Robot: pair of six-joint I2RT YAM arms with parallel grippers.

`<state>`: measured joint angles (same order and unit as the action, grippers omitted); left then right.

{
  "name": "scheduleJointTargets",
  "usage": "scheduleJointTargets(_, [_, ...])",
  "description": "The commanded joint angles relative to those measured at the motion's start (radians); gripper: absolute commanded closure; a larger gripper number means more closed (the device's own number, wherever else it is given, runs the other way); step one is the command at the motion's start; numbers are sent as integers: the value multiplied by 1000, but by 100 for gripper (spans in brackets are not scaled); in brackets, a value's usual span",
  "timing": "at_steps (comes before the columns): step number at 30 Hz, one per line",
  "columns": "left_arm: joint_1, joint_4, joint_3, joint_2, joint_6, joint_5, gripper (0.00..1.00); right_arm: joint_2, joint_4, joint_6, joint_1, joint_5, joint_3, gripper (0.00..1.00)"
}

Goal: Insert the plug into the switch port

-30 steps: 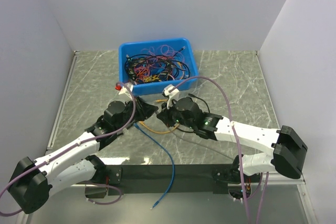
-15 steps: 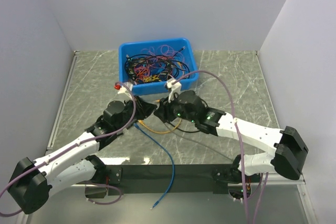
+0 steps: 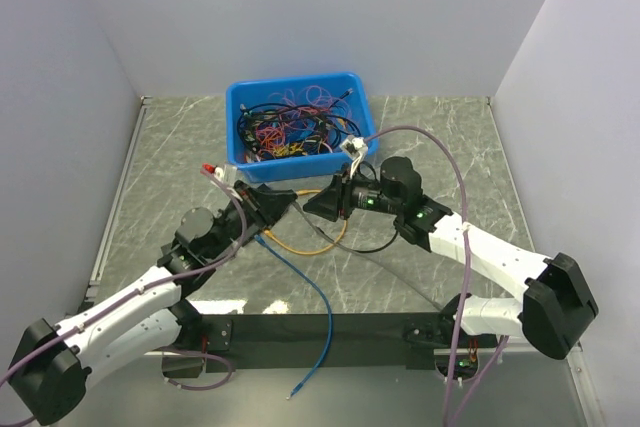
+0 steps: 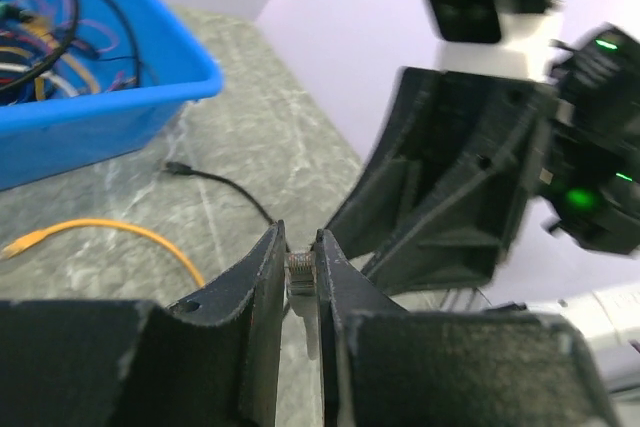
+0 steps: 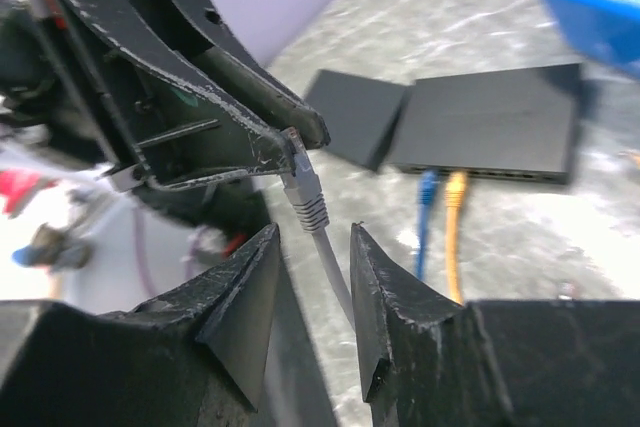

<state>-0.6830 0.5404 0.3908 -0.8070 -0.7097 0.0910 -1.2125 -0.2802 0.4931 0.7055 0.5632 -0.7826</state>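
Observation:
My left gripper is shut on a grey plug, contacts pointing forward. In the right wrist view the plug sticks out of the left fingers, with its grey boot and cable running down between my open right gripper's fingers without touching them. The black switch lies on the table beyond, with a blue plug and an orange plug in its ports. From above, the left gripper and right gripper meet tip to tip, and the switch is mostly hidden under them.
A blue bin full of tangled cables stands just behind the grippers. A blue cable, an orange cable and a black cable loop over the marble table. A second flat black box lies beside the switch.
My right arm has risen and turned, its gripper still right beside the left one. My left wrist has risen and turned, and its gripper stays on the plug.

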Motion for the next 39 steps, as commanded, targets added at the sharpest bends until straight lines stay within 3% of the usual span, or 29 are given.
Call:
scheduleJointTargets(1, [5, 173, -35, 52, 27, 91, 99, -8, -184, 94, -27, 196, 23, 59])
scheduleJointTargets(16, [7, 188, -43, 74, 23, 104, 99, -104, -333, 202, -34, 271, 34, 65])
scheduleJointTargets(31, [7, 224, -56, 68, 12, 118, 99, -139, -441, 266, -35, 311, 52, 78])
scheduleJointTargets(33, [7, 225, -58, 68, 10, 116, 99, -140, -456, 275, -34, 316, 55, 84])
scheduleJointTargets(36, [7, 222, -59, 69, 9, 113, 99, -142, -467, 279, -34, 316, 62, 100])
scheduleJointTargets(39, [7, 207, -56, 66, 7, 102, 99, -139, -461, 271, -35, 310, 68, 100])
